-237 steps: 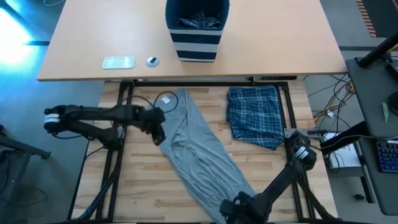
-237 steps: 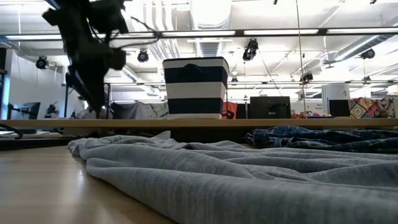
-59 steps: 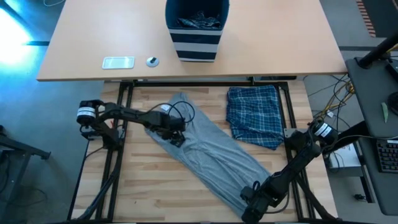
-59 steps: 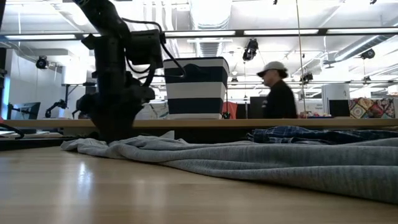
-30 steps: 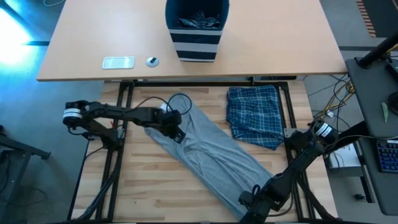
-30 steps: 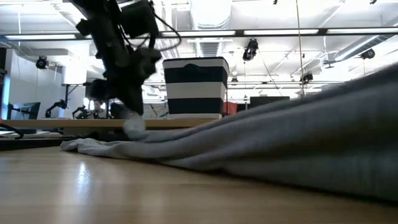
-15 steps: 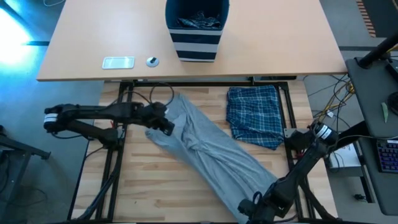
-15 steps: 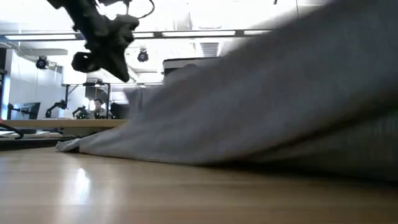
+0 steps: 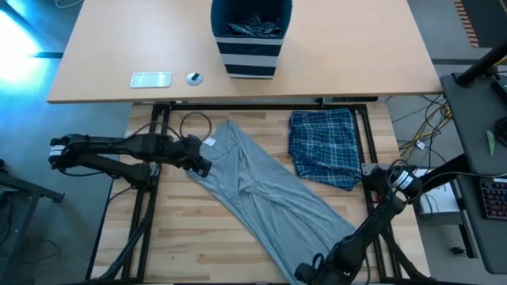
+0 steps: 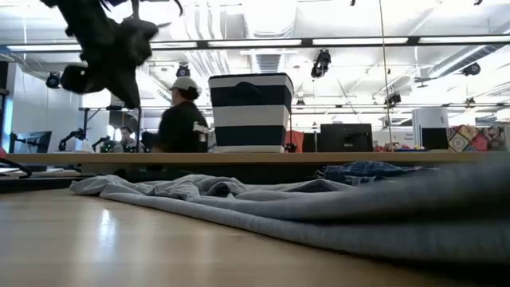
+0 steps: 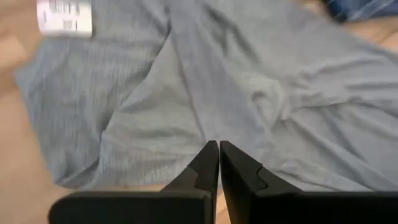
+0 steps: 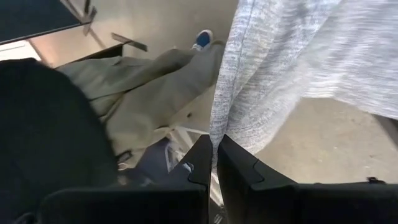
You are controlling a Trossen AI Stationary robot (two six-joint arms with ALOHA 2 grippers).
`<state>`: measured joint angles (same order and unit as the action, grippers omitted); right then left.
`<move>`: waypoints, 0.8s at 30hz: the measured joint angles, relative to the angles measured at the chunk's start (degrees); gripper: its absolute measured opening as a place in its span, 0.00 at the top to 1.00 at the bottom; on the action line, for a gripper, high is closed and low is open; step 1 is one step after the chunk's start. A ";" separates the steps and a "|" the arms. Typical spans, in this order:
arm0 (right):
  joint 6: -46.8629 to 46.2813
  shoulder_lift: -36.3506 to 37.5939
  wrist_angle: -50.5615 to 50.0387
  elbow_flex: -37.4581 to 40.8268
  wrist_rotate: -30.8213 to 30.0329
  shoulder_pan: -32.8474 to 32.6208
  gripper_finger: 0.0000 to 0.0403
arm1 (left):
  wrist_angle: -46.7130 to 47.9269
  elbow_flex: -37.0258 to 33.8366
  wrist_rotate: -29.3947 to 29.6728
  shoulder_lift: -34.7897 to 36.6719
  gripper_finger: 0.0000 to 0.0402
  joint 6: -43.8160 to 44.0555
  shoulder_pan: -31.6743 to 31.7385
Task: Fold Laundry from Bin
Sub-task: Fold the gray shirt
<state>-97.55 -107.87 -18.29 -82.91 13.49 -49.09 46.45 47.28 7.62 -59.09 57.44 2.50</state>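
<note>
The grey garment point(image 9: 257, 190) lies slantwise on the wooden table, from far left to near right, with a white tag point(image 9: 211, 142) at its far end. My left gripper point(image 11: 219, 148) is shut and hovers over the garment's far left part, with nothing between its fingers; in the low view it hangs high point(image 10: 103, 56). My right gripper point(image 9: 311, 274) is at the table's near edge, shut on the garment's near end. A folded plaid garment point(image 9: 325, 147) lies at the far right. The striped bin point(image 9: 250, 38) stands on the desk beyond, with dark laundry inside. My right gripper pinches an edge of the grey garment's near end point(image 12: 216, 132) between its two fingers. The cloth runs away from the fingertips, lifted at that end. The rest of the garment point(image 10: 335, 209) lies on the table. One layer or several, I cannot tell.
A pale flat device point(image 9: 150, 79) and a small round object point(image 9: 194, 77) lie on the far desk. A person in a cap point(image 10: 182, 119) stands behind the desk. A person's legs point(image 12: 149, 93) show beyond the table's near edge.
My left gripper, now shut, has risen and is over about the same spot. My right gripper has moved along the near edge toward the left with the garment's near end. That end rose high in front of the low camera and has come down low again.
</note>
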 joint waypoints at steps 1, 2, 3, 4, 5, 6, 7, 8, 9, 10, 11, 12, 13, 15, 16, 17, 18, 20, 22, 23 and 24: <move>0.08 0.00 -0.62 -0.01 -0.01 0.10 0.97 | -1.24 -1.01 -0.02 -0.94 0.99 1.09 -0.61; 0.21 0.00 -1.38 -0.02 -0.01 0.22 0.97 | -3.36 -2.24 -0.42 -1.97 0.97 2.27 -1.27; 0.45 0.00 -2.20 -0.02 -0.01 0.36 0.97 | -6.22 -3.53 -0.90 -3.04 0.95 3.72 -2.12; 0.64 0.00 -2.74 -0.02 -0.05 0.39 0.97 | -9.36 -4.75 -1.19 -4.19 0.92 5.37 -3.07; 0.72 0.00 -2.87 -0.02 -0.03 0.52 0.97 | -12.47 -5.87 -1.30 -5.41 0.89 6.94 -4.11; 0.94 0.00 -2.85 -0.02 -0.03 0.62 0.97 | -15.64 -6.90 -1.54 -6.83 0.86 8.57 -5.14; 1.16 0.00 -2.83 -0.02 -0.03 0.71 0.97 | -17.99 -7.61 -1.45 -8.28 0.83 10.07 -5.92; 1.30 0.00 -2.87 -0.02 -0.06 0.75 0.97 | -19.30 -7.94 -1.06 -9.76 0.79 11.61 -6.61; 1.52 0.00 -2.88 -0.02 -0.03 0.92 0.97 | -19.48 -7.97 -0.54 -11.41 0.75 13.01 -7.07; 1.88 0.00 -2.88 -0.02 -0.02 1.06 0.97 | -19.37 -7.99 -0.33 -13.13 0.72 14.08 -7.25; 2.18 0.00 -2.91 -0.02 -0.02 1.11 0.97 | -19.15 -7.92 -0.20 -14.87 0.68 14.87 -7.28; 2.28 0.00 -2.87 -0.02 -0.02 1.28 0.97 | -18.82 -7.77 -0.38 -16.54 0.66 15.49 -7.41; 2.43 0.00 -2.89 -0.02 0.02 1.41 0.97 | -18.66 -7.45 -1.15 -18.27 0.63 15.76 -7.63; 2.68 0.00 -2.90 -0.02 -0.01 1.54 0.97 | -19.01 -6.50 -1.83 -21.20 0.60 16.46 -8.24; 2.69 0.00 -2.94 -0.02 -0.03 1.69 0.97 | -18.99 -6.03 -2.21 -22.44 0.59 16.76 -8.45; 2.68 0.00 -2.90 -0.02 -0.04 1.71 0.97 | -18.98 -5.61 -2.31 -23.67 0.59 16.82 -8.62; 2.72 0.00 -2.90 -0.02 -0.08 1.71 0.97 | -18.94 -5.18 -2.43 -24.73 0.59 16.82 -8.72; 2.72 0.00 -2.96 -0.02 -0.06 1.69 0.97 | -19.24 -4.55 -2.60 -26.35 0.59 16.81 -8.74; 2.91 0.00 -2.98 -0.02 -0.06 1.66 0.97 | -19.60 -4.18 -2.58 -27.60 0.60 16.78 -8.74; 3.03 0.00 -2.98 -0.02 -0.06 1.63 0.97 | -19.97 -4.14 -2.58 -28.08 0.60 16.77 -8.74; 3.06 0.00 -3.03 -0.02 -0.06 1.64 0.97 | -20.19 -4.16 -2.53 -28.65 0.61 16.76 -8.71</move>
<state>-94.50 -107.87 -21.32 -82.94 13.43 -47.45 26.26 43.11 5.09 -87.74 74.19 -6.21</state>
